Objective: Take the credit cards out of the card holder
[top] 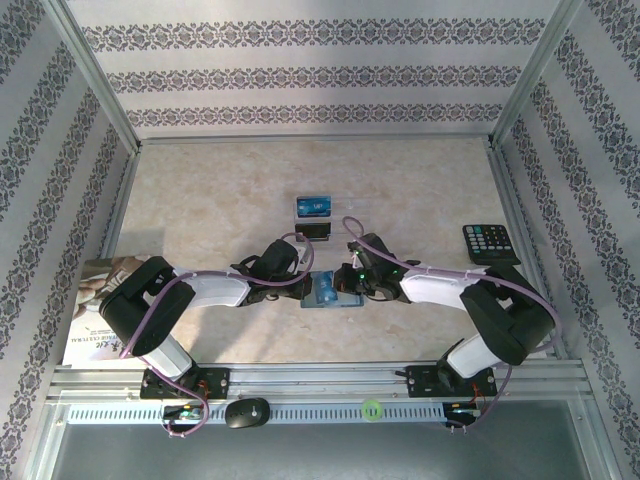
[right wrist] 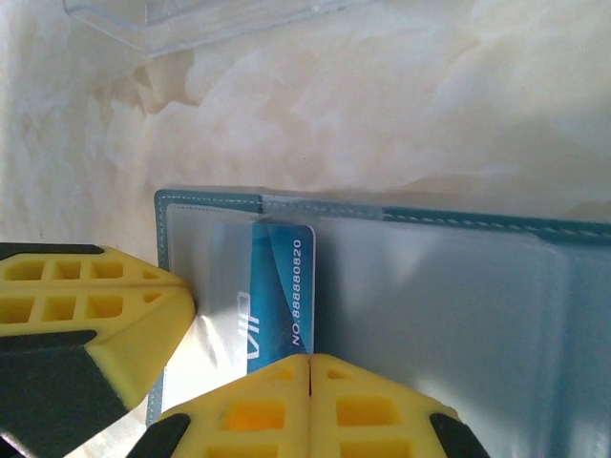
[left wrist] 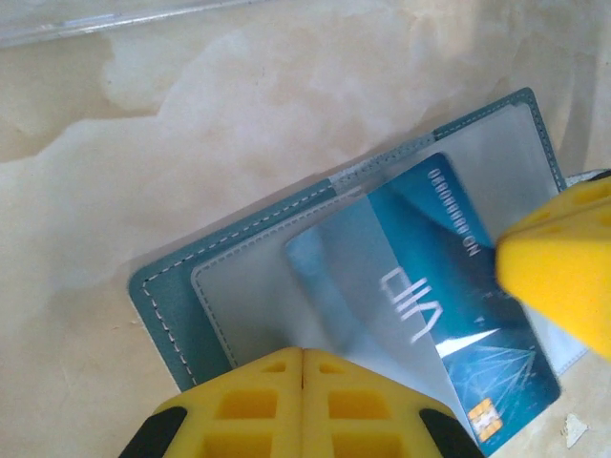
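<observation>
The teal card holder [top: 325, 292] lies open on the table between both grippers, its clear pockets facing up [left wrist: 172, 296] [right wrist: 430, 286]. A blue VIP credit card [left wrist: 449, 286] [right wrist: 282, 286] sticks out of a pocket at an angle. My left gripper [top: 303, 278] [left wrist: 303, 351] is shut, its tips pressing on the holder's clear pocket beside the card. My right gripper [top: 346, 283] [right wrist: 310, 358] is shut too, its tips resting on the card's near edge. A right finger [left wrist: 563, 277] covers the card's corner. The left fingers [right wrist: 95, 305] sit at the holder's left end.
A black calculator [top: 490, 243] lies at the right. Another blue card [top: 313, 206] lies next to a black card behind the holder. A clear plastic tray holds them both. A printed booklet [top: 88, 300] lies at the left edge.
</observation>
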`<action>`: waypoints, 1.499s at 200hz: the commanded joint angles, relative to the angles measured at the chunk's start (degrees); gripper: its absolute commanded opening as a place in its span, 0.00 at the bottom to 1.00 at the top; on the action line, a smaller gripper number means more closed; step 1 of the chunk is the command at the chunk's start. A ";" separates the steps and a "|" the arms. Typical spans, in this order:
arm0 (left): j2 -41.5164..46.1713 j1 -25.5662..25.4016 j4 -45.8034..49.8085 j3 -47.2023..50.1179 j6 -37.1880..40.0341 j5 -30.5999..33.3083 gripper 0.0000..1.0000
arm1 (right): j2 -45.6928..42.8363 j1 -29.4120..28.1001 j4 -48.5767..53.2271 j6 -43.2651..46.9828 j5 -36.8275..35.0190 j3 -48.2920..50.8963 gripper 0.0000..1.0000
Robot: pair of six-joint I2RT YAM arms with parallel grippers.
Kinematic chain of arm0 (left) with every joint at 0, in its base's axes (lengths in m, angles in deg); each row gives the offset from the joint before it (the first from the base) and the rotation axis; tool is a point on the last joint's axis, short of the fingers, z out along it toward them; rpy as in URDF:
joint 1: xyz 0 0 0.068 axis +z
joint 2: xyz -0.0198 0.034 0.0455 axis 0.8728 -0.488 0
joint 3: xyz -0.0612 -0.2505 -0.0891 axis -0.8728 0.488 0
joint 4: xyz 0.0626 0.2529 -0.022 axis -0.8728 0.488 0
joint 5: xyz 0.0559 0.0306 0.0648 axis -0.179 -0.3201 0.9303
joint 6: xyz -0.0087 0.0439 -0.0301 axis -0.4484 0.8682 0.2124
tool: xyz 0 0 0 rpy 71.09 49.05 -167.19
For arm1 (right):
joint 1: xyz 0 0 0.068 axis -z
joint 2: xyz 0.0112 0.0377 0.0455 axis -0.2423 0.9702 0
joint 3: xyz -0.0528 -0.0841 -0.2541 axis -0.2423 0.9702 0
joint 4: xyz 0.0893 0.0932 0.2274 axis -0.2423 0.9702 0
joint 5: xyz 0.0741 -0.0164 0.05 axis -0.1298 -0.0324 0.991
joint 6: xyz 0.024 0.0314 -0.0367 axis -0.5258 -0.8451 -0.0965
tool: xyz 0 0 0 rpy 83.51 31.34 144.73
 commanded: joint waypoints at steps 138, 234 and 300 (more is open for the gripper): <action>-2.08 0.06 1.52 1.43 -1.14 -2.37 0.00 | 3.52 -0.55 -1.94 -1.00 3.13 -1.38 0.23; -1.40 0.12 2.08 1.31 -0.97 -2.17 0.00 | -4.26 1.44 0.14 -0.88 -3.35 2.18 0.00; 0.16 0.39 2.57 -0.11 -0.31 -2.30 0.00 | -13.37 4.66 2.76 2.73 -2.56 3.36 0.00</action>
